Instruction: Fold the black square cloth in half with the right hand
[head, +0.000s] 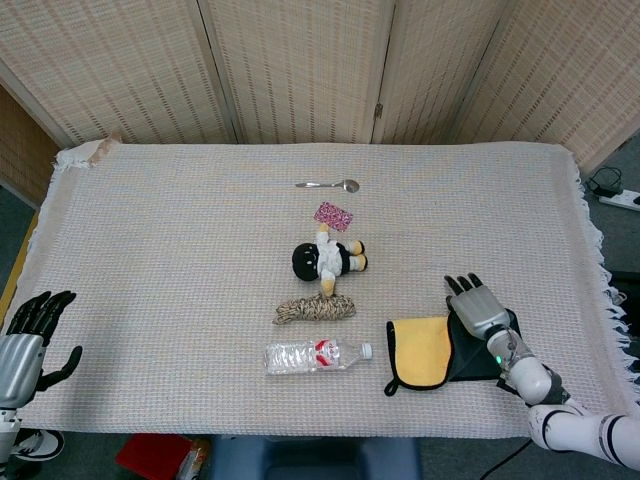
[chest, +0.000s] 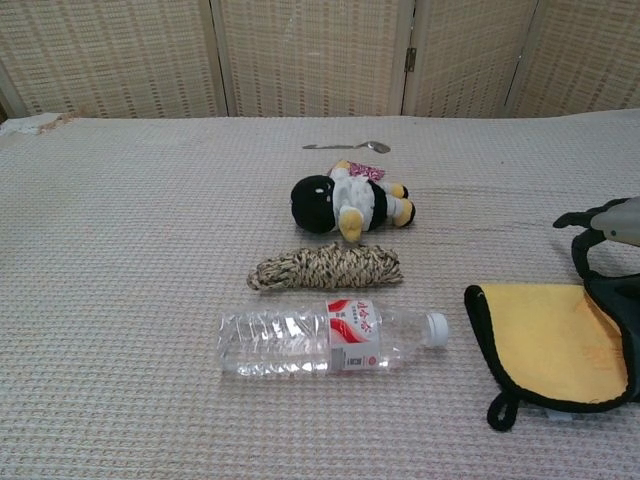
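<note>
Folding calls for care now: black cloth (head: 445, 352) at about four o'clock on the tabletop (head: 180, 260), already partly turned, yellow inner face up on its nine o'clock half, black flap lying over the three o'clock half. Right hand (head: 480, 312) over the twelve o'clock edge of that flap, fingers (head: 462, 287) spread and grasping nothing. Best to pinch the loose black edge low, draw it toward nine o'clock, lay it onto the far hem, then press the crease flat. Worth keeping clear of the water bottle (head: 316, 355) just at nine o'clock of the cloth.

Hard to judge whether the palm touches the flap or hangs above it. Chest view cuts off the cloth's three o'clock side and most of the right hand. Left hand (head: 28, 340) at eight o'clock off the tabletop edge, fingers apart, empty, wrist cropped.
</note>
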